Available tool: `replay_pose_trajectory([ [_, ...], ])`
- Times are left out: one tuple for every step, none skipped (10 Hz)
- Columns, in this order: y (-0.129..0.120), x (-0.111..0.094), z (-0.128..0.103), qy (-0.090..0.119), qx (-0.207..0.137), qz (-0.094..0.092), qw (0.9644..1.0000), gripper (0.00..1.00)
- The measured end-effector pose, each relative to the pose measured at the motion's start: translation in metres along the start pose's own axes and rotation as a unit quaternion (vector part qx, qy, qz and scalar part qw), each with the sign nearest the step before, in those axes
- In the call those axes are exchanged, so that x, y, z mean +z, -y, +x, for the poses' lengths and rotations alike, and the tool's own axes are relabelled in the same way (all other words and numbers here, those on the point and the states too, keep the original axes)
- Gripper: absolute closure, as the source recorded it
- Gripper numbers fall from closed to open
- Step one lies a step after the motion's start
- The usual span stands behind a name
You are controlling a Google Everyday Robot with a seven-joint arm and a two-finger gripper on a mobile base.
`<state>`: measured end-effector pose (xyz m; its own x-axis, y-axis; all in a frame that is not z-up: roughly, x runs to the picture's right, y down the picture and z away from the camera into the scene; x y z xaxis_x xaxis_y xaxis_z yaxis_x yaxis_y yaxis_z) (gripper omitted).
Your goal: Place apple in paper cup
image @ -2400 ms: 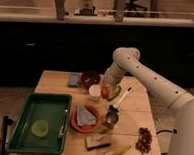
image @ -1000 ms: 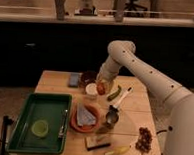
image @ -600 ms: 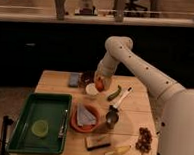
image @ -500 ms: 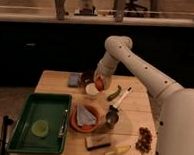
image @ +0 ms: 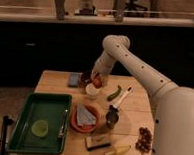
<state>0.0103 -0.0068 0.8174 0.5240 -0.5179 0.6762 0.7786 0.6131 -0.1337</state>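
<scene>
The apple (image: 97,81) is a small orange-red fruit held in my gripper (image: 97,80), just above the mouth of the off-white paper cup (image: 92,91). The cup stands upright on the wooden table (image: 52,83), near its middle back. My white arm reaches down from the upper right, and the gripper is shut on the apple. A dark maroon bowl (image: 84,79) sits just behind and left of the cup, partly hidden by the gripper.
A green tray (image: 39,120) with a small green bowl lies front left. An orange plate (image: 84,117) with a blue cloth, a metal cup (image: 112,116), a green pepper (image: 114,92), a white utensil, grapes (image: 145,138), a banana (image: 117,152), a sponge and a blue-grey box also sit on the table.
My gripper has carried the apple leftward from the middle right of the table to a spot over the paper cup, and is still moving slowly there.
</scene>
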Motion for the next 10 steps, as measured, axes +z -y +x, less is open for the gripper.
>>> replay_pose_trajectory([
  [0.0031, 0.0017, -0.0005, 0.0, -0.006, 0.004, 1.0, 1.0],
  [0.0058, 0.0029, -0.001, 0.0, -0.011, 0.007, 0.9999, 1.0],
  [0.0078, 0.0042, -0.0009, 0.0, -0.016, 0.011, 0.9998, 1.0],
  [0.0084, 0.0046, -0.0006, 0.0, -0.017, 0.012, 0.9998, 0.99],
  [0.0087, 0.005, -0.0005, -0.001, -0.017, 0.012, 0.9998, 0.97],
  [0.0102, 0.0051, -0.0007, -0.001, -0.019, 0.011, 0.9997, 0.84],
  [0.011, 0.0055, -0.0012, 0.0, -0.021, 0.01, 0.9997, 0.73],
  [0.0115, 0.0061, -0.0018, 0.0, -0.023, 0.007, 0.9997, 0.65],
  [0.0128, 0.007, -0.0022, 0.001, -0.025, 0.005, 0.9997, 0.53],
  [0.0129, 0.0073, -0.0018, 0.002, -0.026, 0.004, 0.9997, 0.43],
])
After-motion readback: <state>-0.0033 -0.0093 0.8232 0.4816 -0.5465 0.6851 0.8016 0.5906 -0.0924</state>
